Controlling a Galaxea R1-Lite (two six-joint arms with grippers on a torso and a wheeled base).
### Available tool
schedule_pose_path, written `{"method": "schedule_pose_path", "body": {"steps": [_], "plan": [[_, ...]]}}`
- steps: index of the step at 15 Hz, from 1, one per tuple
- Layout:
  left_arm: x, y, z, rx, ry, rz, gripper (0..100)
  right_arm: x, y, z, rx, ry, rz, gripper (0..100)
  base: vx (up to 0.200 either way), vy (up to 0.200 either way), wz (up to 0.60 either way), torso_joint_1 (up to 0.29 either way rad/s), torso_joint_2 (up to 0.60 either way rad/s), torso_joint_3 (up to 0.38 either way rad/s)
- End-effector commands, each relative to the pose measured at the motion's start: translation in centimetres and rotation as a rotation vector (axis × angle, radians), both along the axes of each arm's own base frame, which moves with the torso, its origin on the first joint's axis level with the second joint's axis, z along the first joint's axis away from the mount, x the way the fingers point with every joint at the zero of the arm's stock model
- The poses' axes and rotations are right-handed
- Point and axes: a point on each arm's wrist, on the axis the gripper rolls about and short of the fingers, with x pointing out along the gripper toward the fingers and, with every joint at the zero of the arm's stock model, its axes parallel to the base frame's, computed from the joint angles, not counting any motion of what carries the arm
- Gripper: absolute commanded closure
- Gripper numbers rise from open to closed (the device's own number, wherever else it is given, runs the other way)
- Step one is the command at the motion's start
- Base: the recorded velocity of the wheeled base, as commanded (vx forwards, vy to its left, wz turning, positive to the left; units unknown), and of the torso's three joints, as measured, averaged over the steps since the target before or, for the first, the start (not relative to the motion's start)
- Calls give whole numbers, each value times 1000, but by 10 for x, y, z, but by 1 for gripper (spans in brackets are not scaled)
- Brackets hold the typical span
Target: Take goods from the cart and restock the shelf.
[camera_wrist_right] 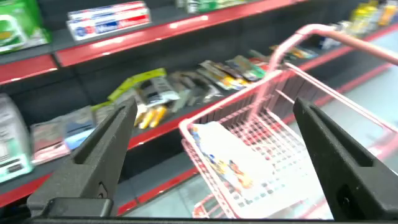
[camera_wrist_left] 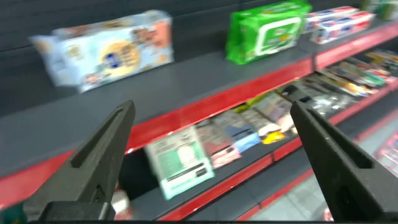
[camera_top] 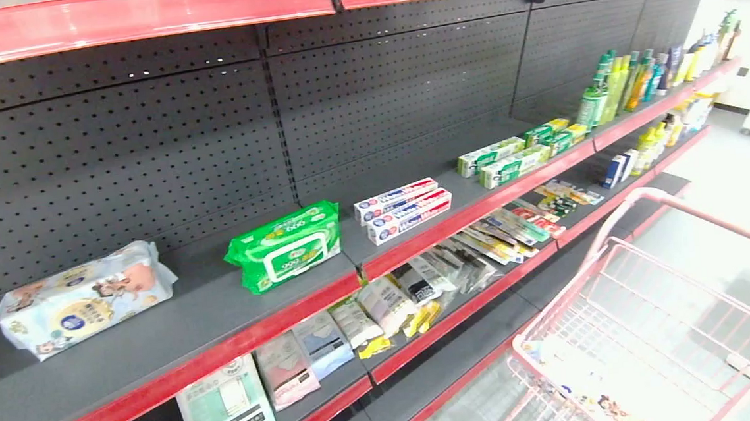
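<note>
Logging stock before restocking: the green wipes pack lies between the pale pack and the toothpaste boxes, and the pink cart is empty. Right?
Not empty: the right wrist view shows a pale printed pack lying in the pink cart. The green wipes pack sits as you said.

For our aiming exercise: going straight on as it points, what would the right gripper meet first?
The right gripper, open, would probably meet the white pack lying in the pink cart; depth is unclear, so the cart's rim might come first.
</note>
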Motion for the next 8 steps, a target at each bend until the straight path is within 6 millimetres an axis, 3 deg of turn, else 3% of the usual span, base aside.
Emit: {"method": "schedule_pose_path", "body": {"steps": [1,8], "plan": [[0,0,0,0,1,-1,0,0,0,0,-2,2,0,0,0,0,-600,2,-2,2],[0,0,0,0,1,1,0,0,0,0,-2,2,1,0,0,0,-600,1,0,1]]}}
